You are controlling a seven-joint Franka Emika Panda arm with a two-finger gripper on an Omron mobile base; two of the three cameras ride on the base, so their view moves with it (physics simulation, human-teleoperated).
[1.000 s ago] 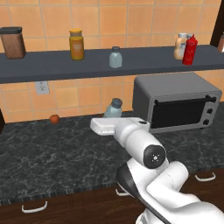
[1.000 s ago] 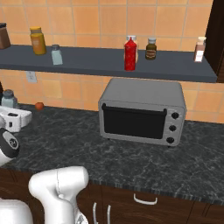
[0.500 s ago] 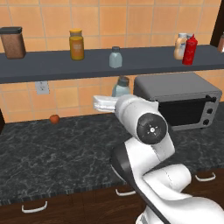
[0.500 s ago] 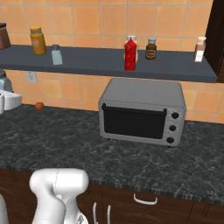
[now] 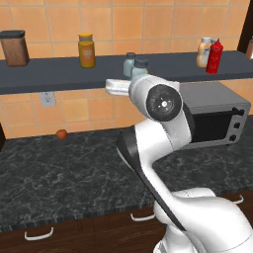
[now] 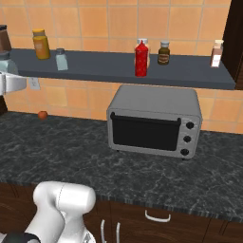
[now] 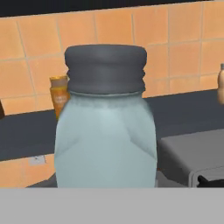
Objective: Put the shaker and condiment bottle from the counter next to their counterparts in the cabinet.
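The white arm's two-finger gripper (image 5: 129, 79) is raised to the level of the long dark slate-grey open shelf (image 5: 49, 74) on the orange tiled wall, its jaws clamped on the small pale blue-grey translucent shaker with a grey cap (image 7: 105, 120); in the hand view that shaker stands upright and close up, the shelf and tiles behind it; in the left base view the held shaker (image 5: 140, 68) sits just beside its slightly smaller-looking pale blue-grey twin (image 5: 129, 63) on the shelf, though whether the two touch, or whether the held one rests on the shelf, I cannot tell; the all-red squeeze bottle with a narrow nozzle (image 5: 214, 56) already stands on the shelf just beside the beige squeeze bottle with a pale cap (image 5: 203, 52); further left on the shelf stand an amber jar with a yellow lid (image 5: 86, 50) and a brown canister with a dark lid (image 5: 14, 48); below, the black marbled stone counter (image 5: 59, 173) carries a grey microwave box (image 6: 154, 120) and a small red-orange fruit (image 5: 61, 134) near the wall.
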